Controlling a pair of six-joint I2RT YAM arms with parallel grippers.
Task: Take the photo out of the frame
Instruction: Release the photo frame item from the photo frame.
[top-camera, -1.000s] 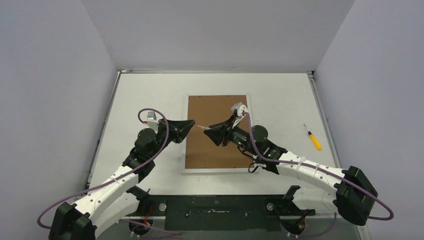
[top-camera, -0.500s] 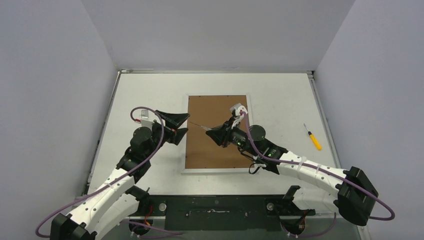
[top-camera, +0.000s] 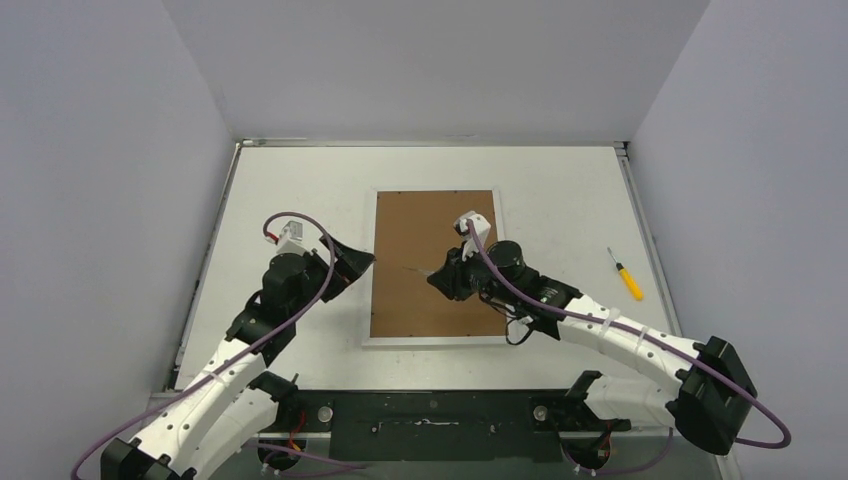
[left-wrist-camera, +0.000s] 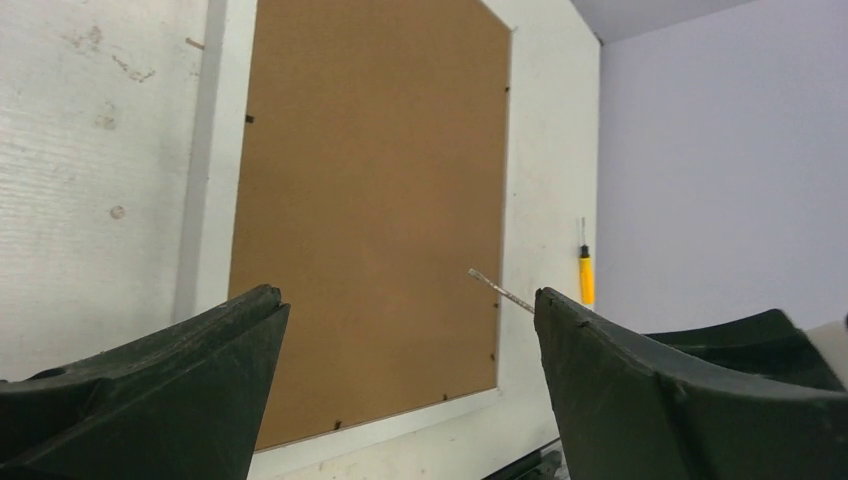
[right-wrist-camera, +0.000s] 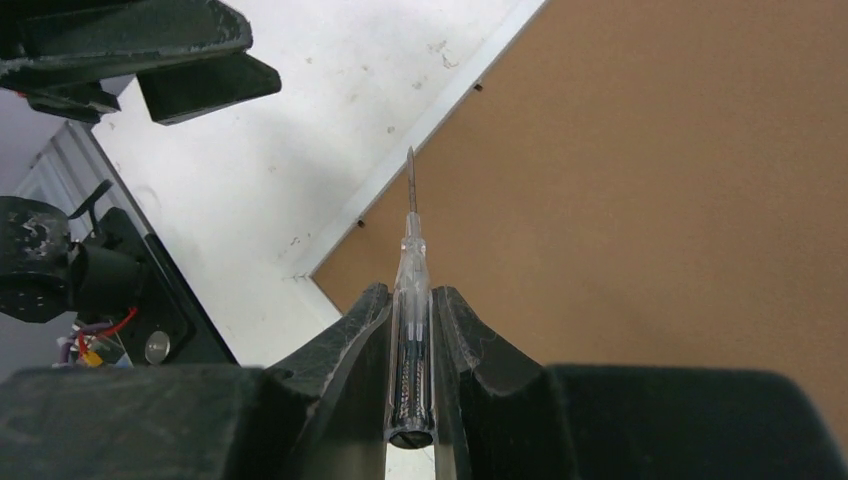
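Note:
The frame (top-camera: 425, 225) lies face down on the white table, its brown fibreboard back (left-wrist-camera: 370, 180) up inside a narrow white border. The photo is hidden. My right gripper (top-camera: 438, 278) hovers over the middle of the back (right-wrist-camera: 650, 180), shut on a clear-handled screwdriver (right-wrist-camera: 411, 240). The thin metal tip (top-camera: 414, 268) points left toward the frame's left border. My left gripper (top-camera: 352, 268) stands open and empty just off the frame's left edge. In the left wrist view its jaws (left-wrist-camera: 410, 297) are wide apart, with the screwdriver tip (left-wrist-camera: 500, 290) beyond them.
A yellow-handled screwdriver (top-camera: 628, 275) lies on the table right of the frame, also seen in the left wrist view (left-wrist-camera: 586, 280). Small dark retaining tabs dot the back's edges. Grey walls close the table on three sides.
My left gripper opened, let go of the clear screwdriver's tip and drew back left off the frame. My right gripper closed tighter on the handle and turned with it over the back.

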